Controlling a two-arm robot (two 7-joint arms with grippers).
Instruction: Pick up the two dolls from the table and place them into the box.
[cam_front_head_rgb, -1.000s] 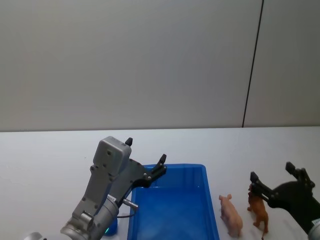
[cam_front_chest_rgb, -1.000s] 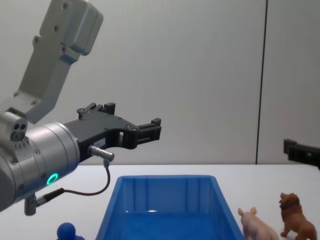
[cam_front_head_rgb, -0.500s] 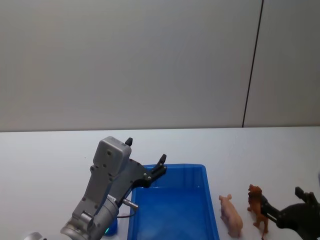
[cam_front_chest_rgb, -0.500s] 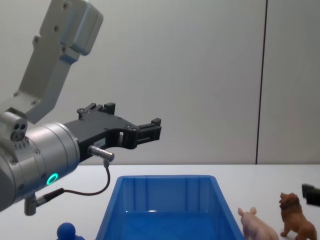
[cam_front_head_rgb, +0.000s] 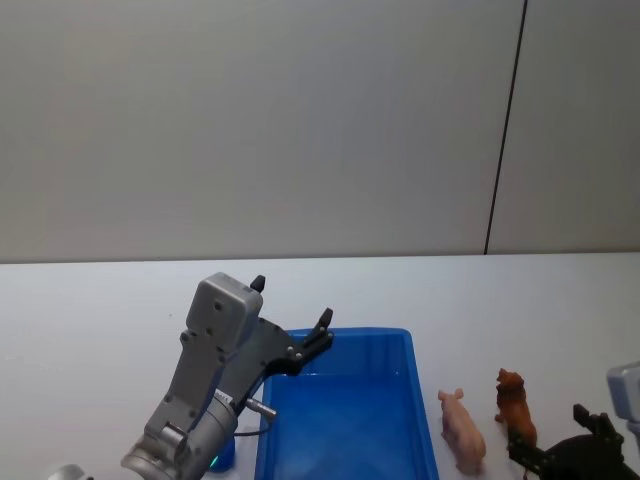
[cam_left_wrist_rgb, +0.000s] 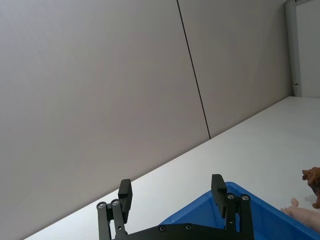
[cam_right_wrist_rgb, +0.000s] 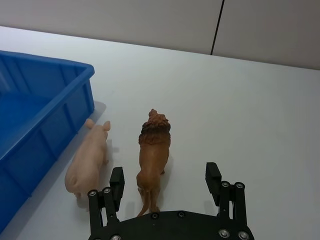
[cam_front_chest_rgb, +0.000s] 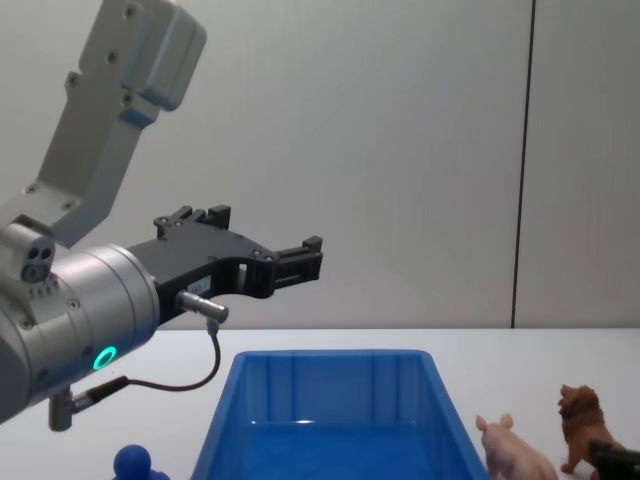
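The dark-blue figure (cam_front_chest_rgb: 133, 462) is cut off below its round head by the chest view's lower edge. In the head view the left arm (cam_front_head_rgb: 205, 380) covers all but a blue sliver of it. The box (cam_front_chest_rgb: 330, 420) runs off the bottom edge at its near end in the head and chest views. The pig (cam_front_chest_rgb: 515, 455) loses legs and rump to the chest view's lower edge. The lion (cam_front_chest_rgb: 580, 420) has its hindquarters covered there by a dark fingertip (cam_front_chest_rgb: 615, 458) of the right gripper (cam_front_head_rgb: 547, 431), itself cropped at the corner. The left wrist view's edge crops the lion behind the mane.
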